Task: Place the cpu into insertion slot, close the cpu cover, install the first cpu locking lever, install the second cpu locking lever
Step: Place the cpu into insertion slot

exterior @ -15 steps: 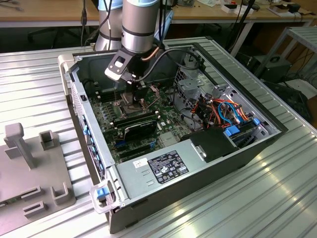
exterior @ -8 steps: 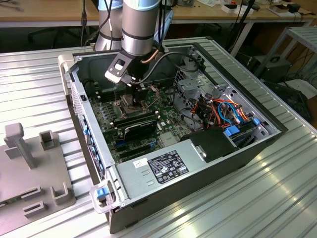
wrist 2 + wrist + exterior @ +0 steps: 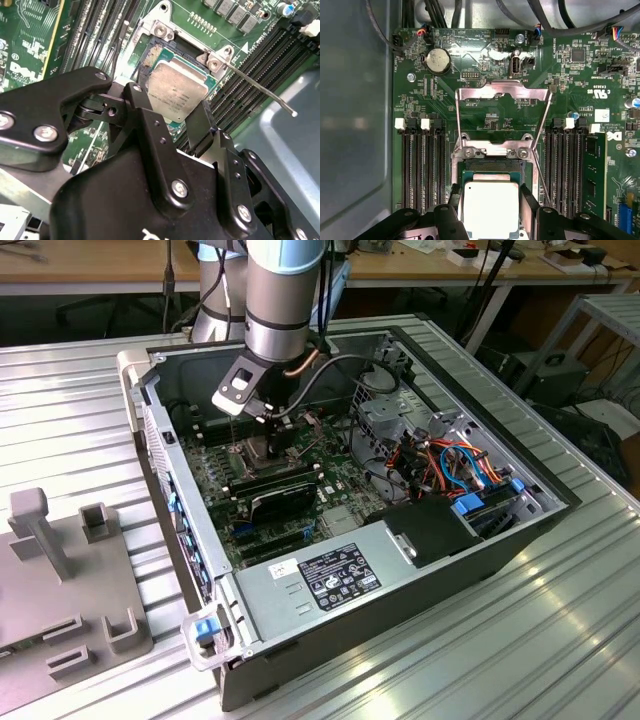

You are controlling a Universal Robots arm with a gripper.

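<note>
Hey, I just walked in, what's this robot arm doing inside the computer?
The arm's end effector is down inside the open computer case, its fingers closed on either side of the cpu, holding it right at the insertion slot on the green motherboard. Whether the chip is fully seated I cannot tell. The cpu cover is flipped open, away from the socket, and a thin metal locking lever sticks out unlatched, so nothing is closed yet.
</note>
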